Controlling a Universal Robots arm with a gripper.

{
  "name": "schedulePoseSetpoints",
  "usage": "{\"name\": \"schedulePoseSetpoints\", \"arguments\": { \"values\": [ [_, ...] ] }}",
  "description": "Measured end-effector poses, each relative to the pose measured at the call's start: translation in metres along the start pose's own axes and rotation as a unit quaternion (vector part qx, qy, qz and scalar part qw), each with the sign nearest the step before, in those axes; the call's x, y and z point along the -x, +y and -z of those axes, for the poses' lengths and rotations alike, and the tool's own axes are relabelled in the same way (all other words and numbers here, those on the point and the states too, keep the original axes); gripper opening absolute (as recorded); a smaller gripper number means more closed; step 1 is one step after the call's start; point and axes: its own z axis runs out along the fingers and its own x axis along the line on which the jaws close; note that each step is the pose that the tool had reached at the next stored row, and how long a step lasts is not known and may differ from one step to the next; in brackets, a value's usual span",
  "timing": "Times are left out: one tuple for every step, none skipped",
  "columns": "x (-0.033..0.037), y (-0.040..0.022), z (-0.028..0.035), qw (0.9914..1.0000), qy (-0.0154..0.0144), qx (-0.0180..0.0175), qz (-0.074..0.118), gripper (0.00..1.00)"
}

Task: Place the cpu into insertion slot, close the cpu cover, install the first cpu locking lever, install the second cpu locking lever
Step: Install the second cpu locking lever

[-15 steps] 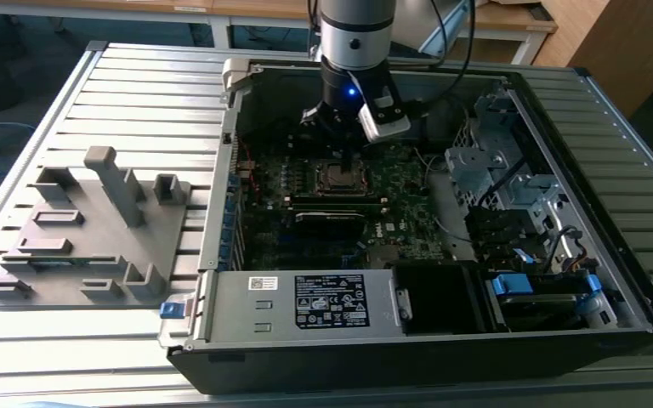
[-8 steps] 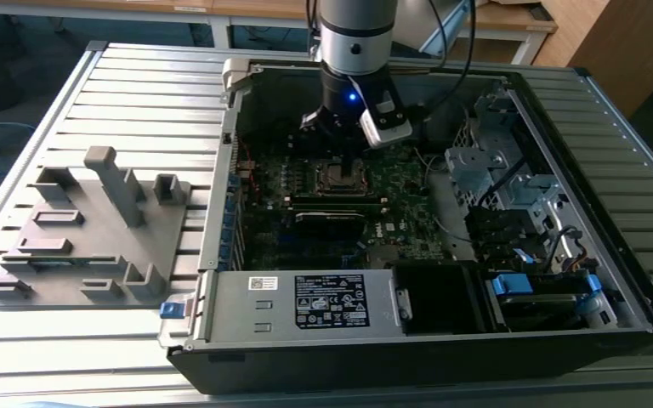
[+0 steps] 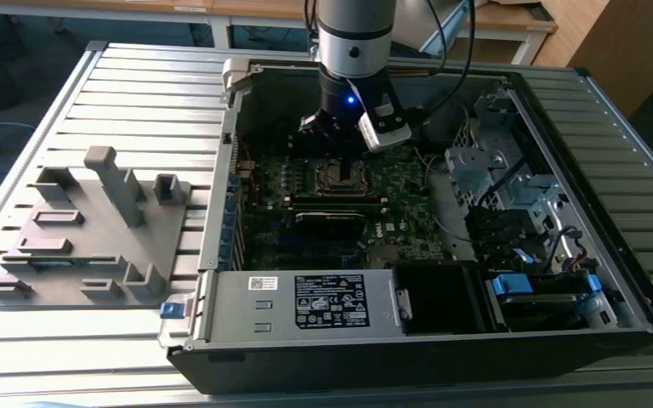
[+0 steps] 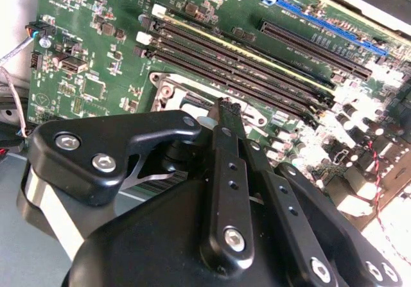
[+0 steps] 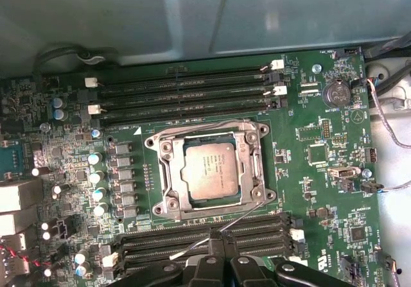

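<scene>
1. One cpu (image 5: 209, 170) lies flat in the one insertion slot (image 5: 253, 165), seen in the first wrist view, just beyond the fingertips.
2. One cpu cover (image 5: 168, 151), a silver frame, lies down around the chip.
3. Two thin wire locking levers show: one lever (image 5: 247, 214) runs slanting from the socket corner past the fingertips; the second lever (image 5: 196, 128) bends along the far edge of the frame.
4. One gripper (image 5: 221, 237) hangs over the green board (image 5: 314, 191); its fingers (image 4: 226, 123) are pressed nearly together, their tips meeting the slanting lever's middle.
5. Long black memory slots (image 5: 192, 91) lie on both sides of the socket.
</scene>
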Motion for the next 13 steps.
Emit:
{"name": "schedulePoseSetpoints", "arguments": {
  "values": [
    [0.0000,0.0000,0.0000,1.00000,0.0000,0.0000,0.000,0.10],
    [0.0000,0.0000,0.0000,1.00000,0.0000,0.0000,0.000,0.10],
    [0.0000,0.0000,0.0000,1.00000,0.0000,0.0000,0.000,0.10],
    [0.0000,0.0000,0.0000,1.00000,0.0000,0.0000,0.000,0.10],
    [0.0000,0.0000,0.0000,1.00000,0.0000,0.0000,0.000,0.10],
    [0.0000,0.0000,0.0000,1.00000,0.0000,0.0000,0.000,0.10],
    [-0.0002,-0.0001,-0.0001,1.00000,0.0000,0.0000,0.000,0.10],
    [-0.0008,-0.0001,-0.0002,1.00000,0.0000,0.0001,0.000,0.10],
    [-0.0015,-0.0002,-0.0004,1.00000,-0.0001,0.0001,0.000,0.10],
    [-0.0025,-0.0004,-0.0004,1.00000,0.0000,0.0000,0.000,0.10],
    [-0.0034,-0.0005,-0.0005,1.00000,-0.0001,0.0000,0.000,0.10],
    [-0.0045,-0.0007,-0.0006,1.00000,-0.0001,0.0000,0.000,0.10],
    [-0.0056,-0.0008,-0.0008,1.00000,-0.0001,0.0000,0.000,0.10]
  ]
}}
